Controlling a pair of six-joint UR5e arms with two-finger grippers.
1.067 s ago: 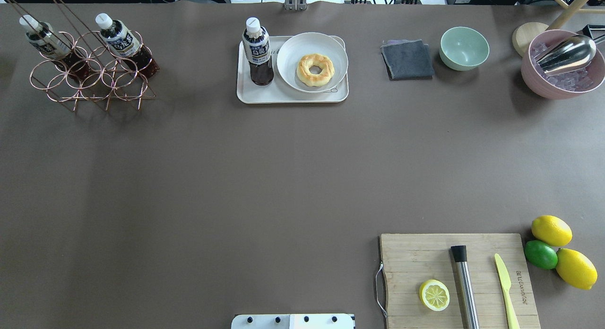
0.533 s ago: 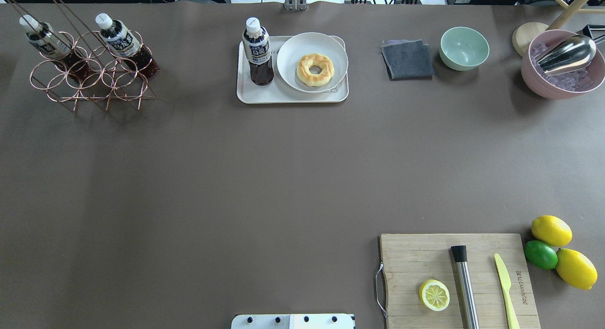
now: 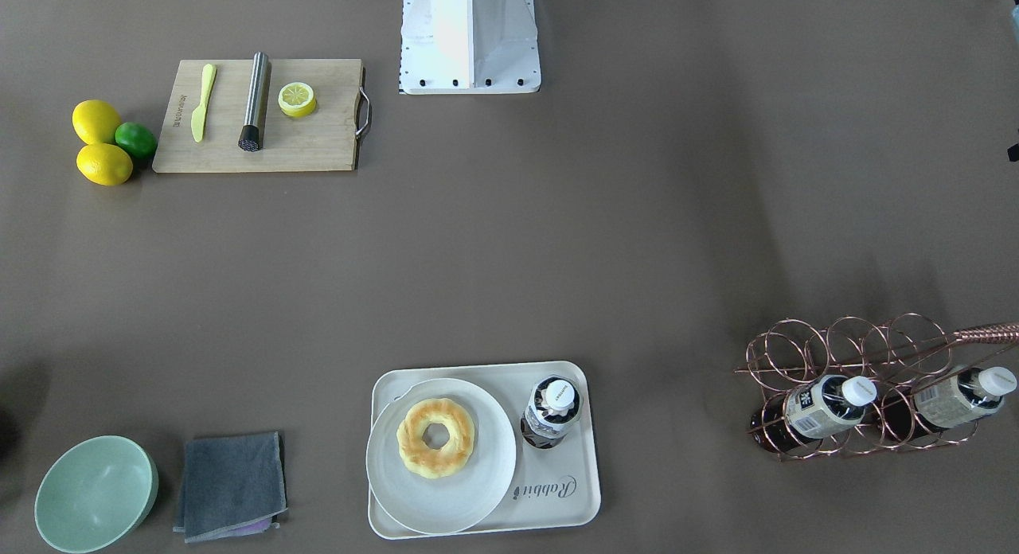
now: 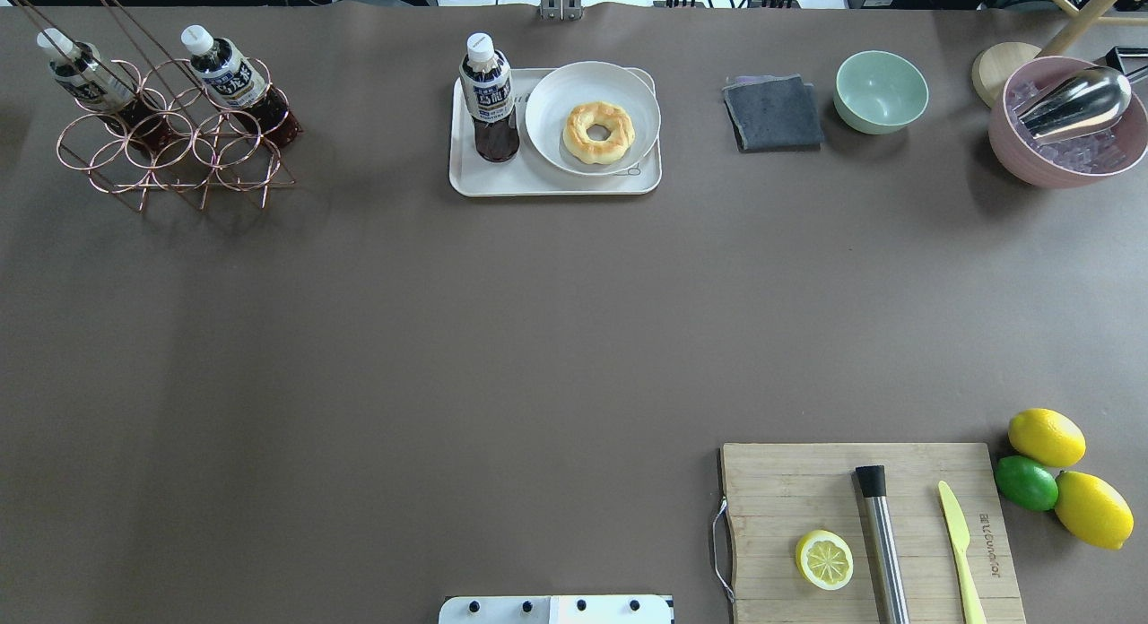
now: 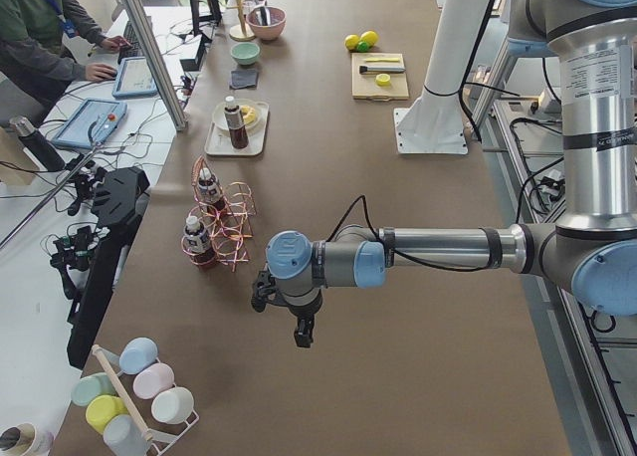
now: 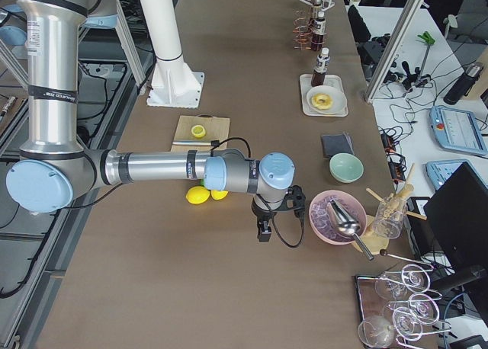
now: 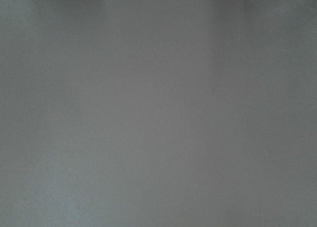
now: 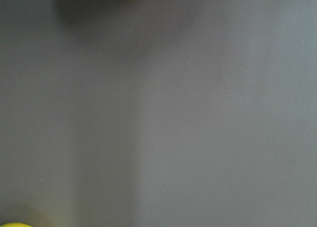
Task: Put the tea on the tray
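Note:
One tea bottle stands upright on the left end of the cream tray, beside a white plate with a doughnut. In the front-facing view the same tea bottle is at the tray's right end. Two more tea bottles lie in the copper wire rack at the far left. My left gripper hangs over bare table beyond the rack, and my right gripper hangs near the pink bowl. Neither touches anything; whether they are open or shut I cannot tell.
A grey cloth, a green bowl and a pink ice bowl with a scoop line the far right. A cutting board with a lemon half, muddler and knife sits near right, lemons and a lime beside it.

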